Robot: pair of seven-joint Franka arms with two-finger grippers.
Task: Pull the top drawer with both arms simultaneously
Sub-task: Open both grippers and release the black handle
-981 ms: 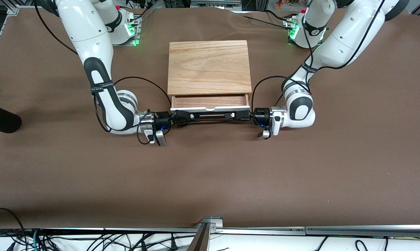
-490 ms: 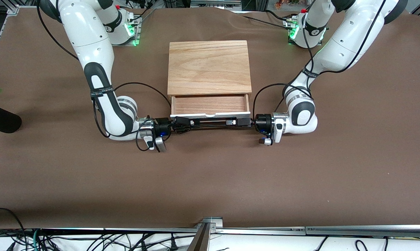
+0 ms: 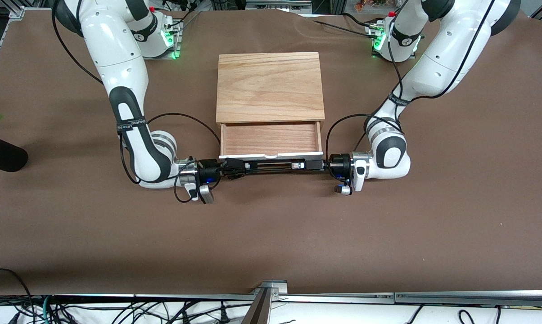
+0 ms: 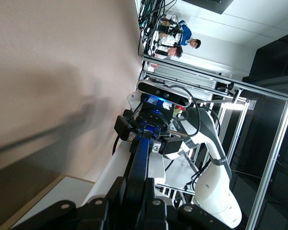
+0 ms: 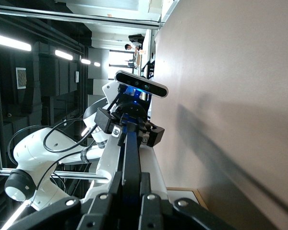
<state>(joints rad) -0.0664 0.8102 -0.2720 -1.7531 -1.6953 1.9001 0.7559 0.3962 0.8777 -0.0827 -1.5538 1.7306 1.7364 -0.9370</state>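
On both tools (image 3: 239,165) (image 3: 313,165), top drawer (image 3: 271,138) open.

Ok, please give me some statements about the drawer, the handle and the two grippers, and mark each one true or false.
1. The top drawer is partly pulled out of the wooden box. True.
2. The left gripper hangs open above the box. False: it is shut on the end of the handle toward the left arm's end of the table.
3. The right gripper is shut on the other end of the handle. True.
4. A cup lies inside the drawer. False: only its bare wooden bottom shows.
5. The handle is nearer to the front camera than the box. True.
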